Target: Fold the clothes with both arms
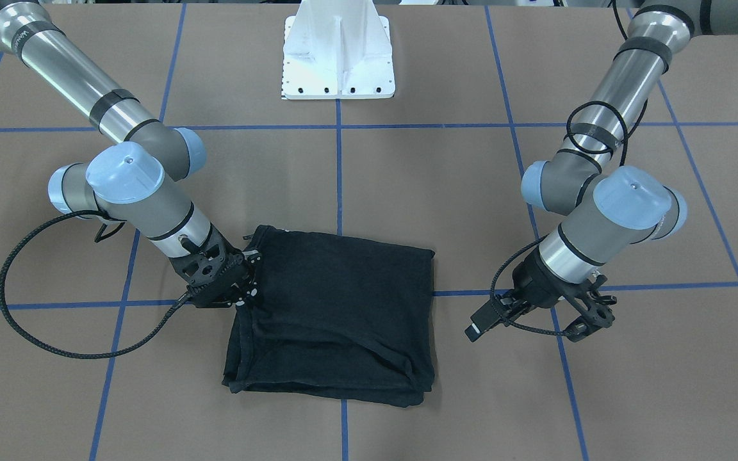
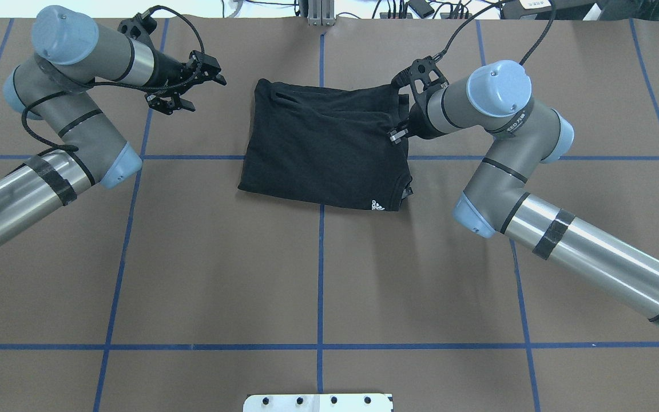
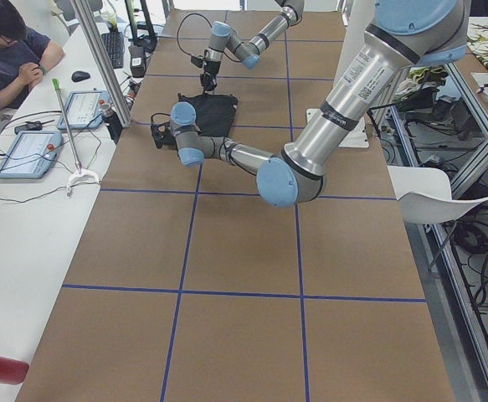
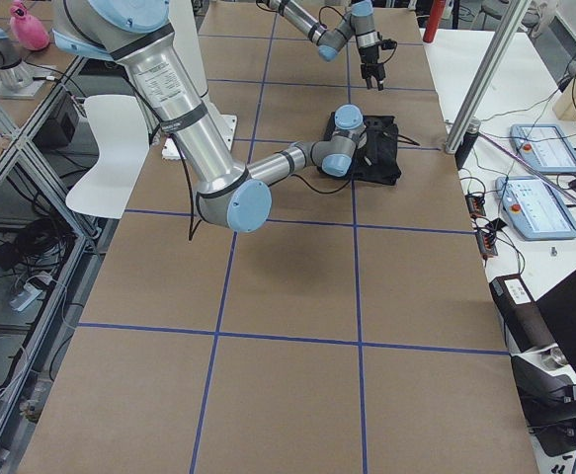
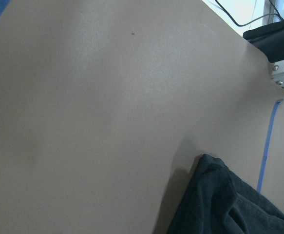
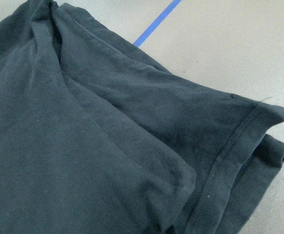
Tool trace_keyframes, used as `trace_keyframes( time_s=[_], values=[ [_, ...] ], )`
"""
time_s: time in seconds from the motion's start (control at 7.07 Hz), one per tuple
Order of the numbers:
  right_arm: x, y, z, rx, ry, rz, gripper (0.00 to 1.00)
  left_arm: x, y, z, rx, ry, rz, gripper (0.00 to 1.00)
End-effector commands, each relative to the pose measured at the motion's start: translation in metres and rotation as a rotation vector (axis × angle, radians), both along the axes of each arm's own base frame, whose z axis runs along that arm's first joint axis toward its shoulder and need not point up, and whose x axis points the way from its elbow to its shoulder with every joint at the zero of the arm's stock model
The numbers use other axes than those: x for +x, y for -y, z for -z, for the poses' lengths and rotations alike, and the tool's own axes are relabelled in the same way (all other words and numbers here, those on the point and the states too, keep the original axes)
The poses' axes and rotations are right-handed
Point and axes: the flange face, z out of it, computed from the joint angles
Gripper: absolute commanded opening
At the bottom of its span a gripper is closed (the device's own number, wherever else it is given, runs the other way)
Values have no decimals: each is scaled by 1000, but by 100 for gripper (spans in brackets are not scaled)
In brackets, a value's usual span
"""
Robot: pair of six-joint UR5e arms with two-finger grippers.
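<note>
The right gripper [image 1: 246,279] sits at the edge of the T-shirt [image 1: 343,307], grip impossible to tell; the left gripper [image 2: 195,88] hovers beside it, fingers apart.

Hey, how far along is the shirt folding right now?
Mostly done: the T-shirt lies folded into a compact rectangle. In hand: the right gripper sits at its edge, grip unclear. The left gripper is open, off the cloth. Left: perhaps one last fold or tidying the layered edges.
</note>
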Motion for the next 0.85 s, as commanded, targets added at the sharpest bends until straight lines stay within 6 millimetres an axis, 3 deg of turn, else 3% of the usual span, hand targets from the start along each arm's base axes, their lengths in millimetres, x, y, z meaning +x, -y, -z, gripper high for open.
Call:
trace_keyframes(
  time_s=[0.0, 0.14, 0.28, 0.57, 0.71],
  values=[
    [12, 11, -4, 9, -14, -22, 0, 1, -1, -1, -5, -1, 0, 100],
    [21, 22, 0, -14, -26, -30, 87, 2, -1, -1, -5, -1, -2, 100],
    [29, 30, 6, -26, -25, -43, 100, 2, -1, 2, 0, -5, -2, 100],
    [50, 50, 9, -62, -46, -76, 100, -2, -3, 19, 38, -21, 1, 100],
    [74, 66, 5, -93, -65, -104, 100, -17, 1, 31, 63, -35, 18, 100]
  ],
)
